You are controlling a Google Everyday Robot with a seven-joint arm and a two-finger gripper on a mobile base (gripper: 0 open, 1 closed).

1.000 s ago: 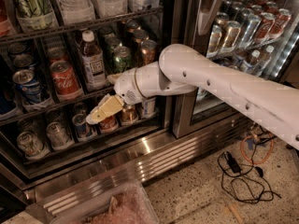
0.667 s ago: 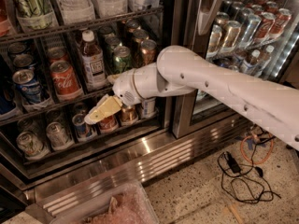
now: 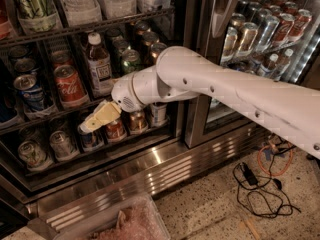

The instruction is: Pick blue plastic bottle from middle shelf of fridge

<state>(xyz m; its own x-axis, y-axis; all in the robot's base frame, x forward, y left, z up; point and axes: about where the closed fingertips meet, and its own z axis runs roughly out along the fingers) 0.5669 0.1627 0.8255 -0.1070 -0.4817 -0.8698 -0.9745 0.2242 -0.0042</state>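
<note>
Low at the front of the fridge (image 3: 125,169), just under the front rail of the middle shelf (image 3: 30,121): pincer (image 3: 100,116), angled down and to the left across the bottom-row cans (image 3: 62,144). Carries nothing that shows; fully open.

Up on the middle shelf, above and slightly behind the pincer: blue plastic bottle (image 3: 98,64), upright, white cap on, standing just beside the red cola can (image 3: 70,86) on one side and the green-topped can (image 3: 131,59) on the other. Not yet touched.

Reads as the approach step, grasp not begun. Next move calls for raising the wrist clear of the rail, levelling the pincer toward the bottle's labelled body, and sliding in between the neighbours without nudging either. Then: close on the bottle, lift a little, draw straight out over the rail. Probably tight on the cola-can side, so best entered slowly.
</note>
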